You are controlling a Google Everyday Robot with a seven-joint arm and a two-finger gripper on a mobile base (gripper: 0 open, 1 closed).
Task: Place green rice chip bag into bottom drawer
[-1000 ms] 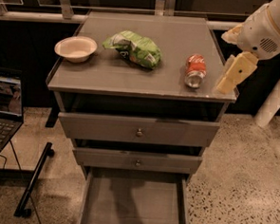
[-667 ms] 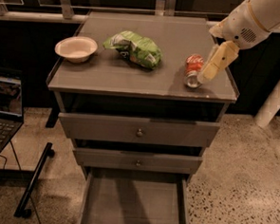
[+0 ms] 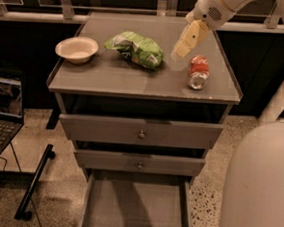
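Observation:
The green rice chip bag (image 3: 136, 48) lies crumpled on the grey cabinet top (image 3: 115, 77), left of centre. My gripper (image 3: 177, 55) hangs over the top just right of the bag, between it and the red soda can (image 3: 198, 72), well above the surface and not touching the bag. The bottom drawer (image 3: 136, 209) is pulled out below, with a bare flat floor.
A white bowl (image 3: 77, 49) sits at the top's left. The two upper drawers (image 3: 141, 133) with round knobs are shut. A laptop (image 3: 2, 111) stands at left and a black stand leg (image 3: 34, 183) lies on the floor. A pale rounded robot body (image 3: 258, 185) fills the lower right.
My gripper has moved left, from beyond the cabinet's right edge, past the soda can, to just right of the chip bag. Bag, can and bowl have not moved.

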